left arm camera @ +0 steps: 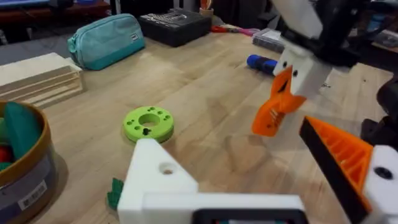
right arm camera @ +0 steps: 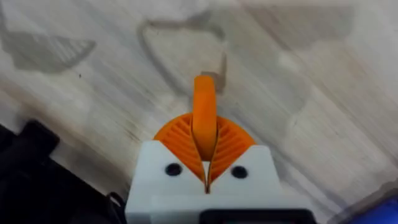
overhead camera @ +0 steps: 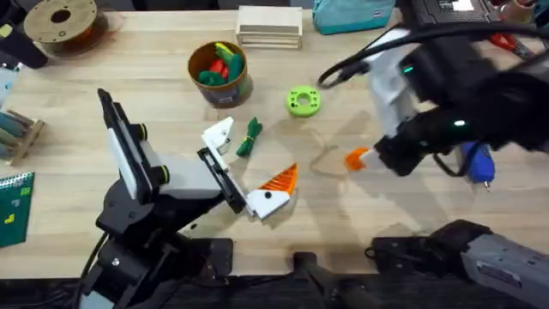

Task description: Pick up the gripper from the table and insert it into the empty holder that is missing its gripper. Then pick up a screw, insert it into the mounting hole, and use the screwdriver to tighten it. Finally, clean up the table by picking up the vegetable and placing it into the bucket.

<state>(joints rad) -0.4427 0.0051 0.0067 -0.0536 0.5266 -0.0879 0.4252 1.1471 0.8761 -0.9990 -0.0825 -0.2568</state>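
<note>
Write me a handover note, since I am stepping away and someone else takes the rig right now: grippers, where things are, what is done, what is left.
Left gripper: open, low over the table near the green vegetable, holding nothing.
Right gripper: shut, holding the orange gripper finger, above bare wood right of centre.
Bucket: behind the vegetable, already holding toy vegetables.
Green ring: on the table, right of the bucket.
Blue-handled tool, perhaps the screwdriver: lying at the right.
Done: orange gripper finger picked up.
Left: the insert and screw steps, then vegetable into the bucket.

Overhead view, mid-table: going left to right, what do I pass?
Left gripper → green ring → right gripper → blue screwdriver.
</note>
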